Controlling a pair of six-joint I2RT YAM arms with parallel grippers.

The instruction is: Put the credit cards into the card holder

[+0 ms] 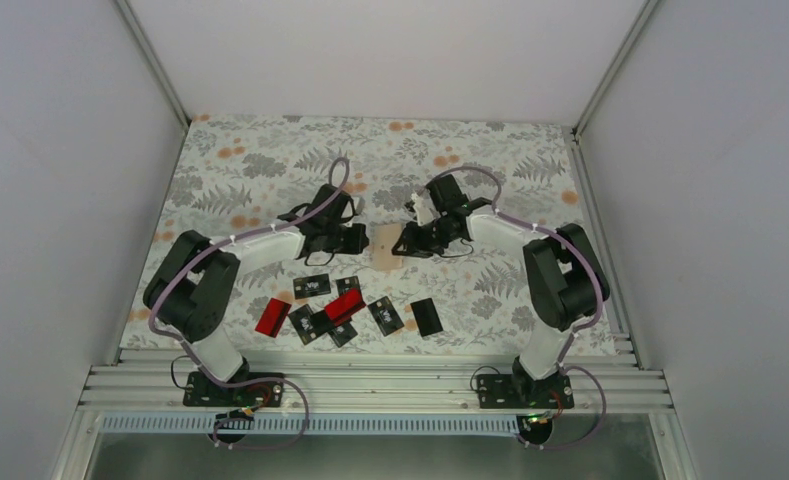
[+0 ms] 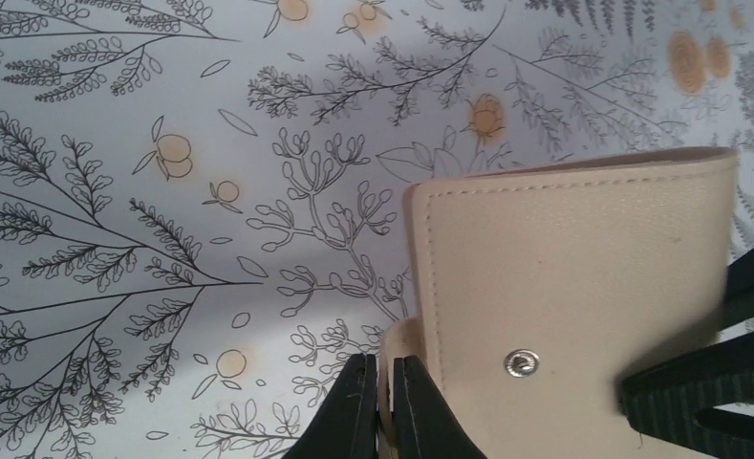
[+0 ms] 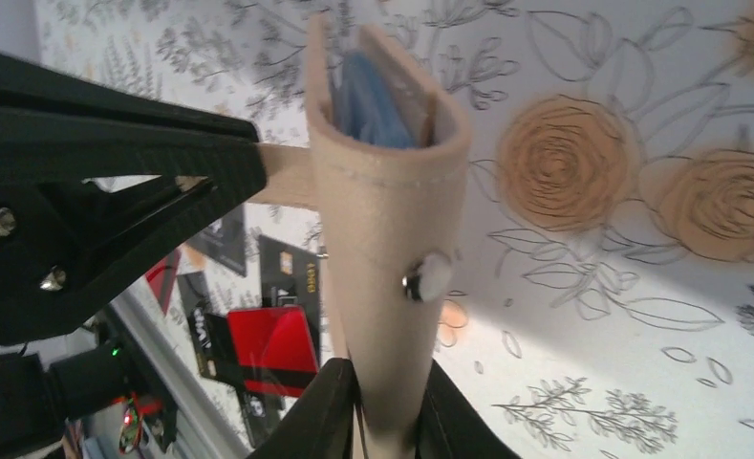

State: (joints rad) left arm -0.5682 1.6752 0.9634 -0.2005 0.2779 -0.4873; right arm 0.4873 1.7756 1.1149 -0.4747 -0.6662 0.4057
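Tan card holder (image 3: pixel 382 210), blue-lined, slightly open; left fingers (image 2: pixel 349 413) pinch it, right fingers (image 3: pixel 317 421) seemingly grip its edge

You have one card holder (image 1: pixel 385 247) on the bench (image 1: pixel 530 160). Below it, toward the arm bases, lie the credit cards (image 1: pixel 386 315). Two are red: one red card (image 1: pixel 272 317) to the left and a second red card (image 1: pixel 343 308) lying over black ones. There is one plain black card (image 1: pixel 426 316). You have at least five black cards with white markings (image 1: pixel 312 286); overlap blurs that count. Two arms flank the holder: left arm (image 1: pixel 220 270) and right arm (image 1: pixel 530 245).
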